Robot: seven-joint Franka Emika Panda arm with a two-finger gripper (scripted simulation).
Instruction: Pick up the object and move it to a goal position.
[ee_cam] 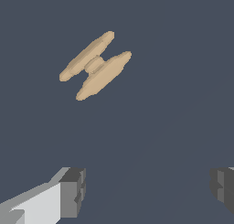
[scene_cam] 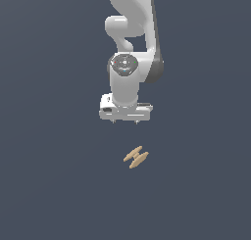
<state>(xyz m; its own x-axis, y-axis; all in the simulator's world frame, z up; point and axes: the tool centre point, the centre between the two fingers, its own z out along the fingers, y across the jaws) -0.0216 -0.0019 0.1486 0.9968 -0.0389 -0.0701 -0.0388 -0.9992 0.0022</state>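
The object (scene_cam: 136, 157) is a small tan piece of two pointed spindles joined side by side. It lies flat on the dark grey floor, turned diagonally. In the wrist view it (ee_cam: 95, 65) lies well ahead of the fingers, off to one side of the gap between them. My gripper (scene_cam: 124, 120) hangs above the floor, behind the object in the exterior view and clear of it. In the wrist view the gripper (ee_cam: 148, 191) is open and empty, with one finger (ee_cam: 72, 192) and the other finger (ee_cam: 223, 189) far apart.
The white arm (scene_cam: 132, 43) rises from the gripper toward the top of the exterior view. The plain dark grey floor (scene_cam: 49, 175) spreads all around. No other object shows.
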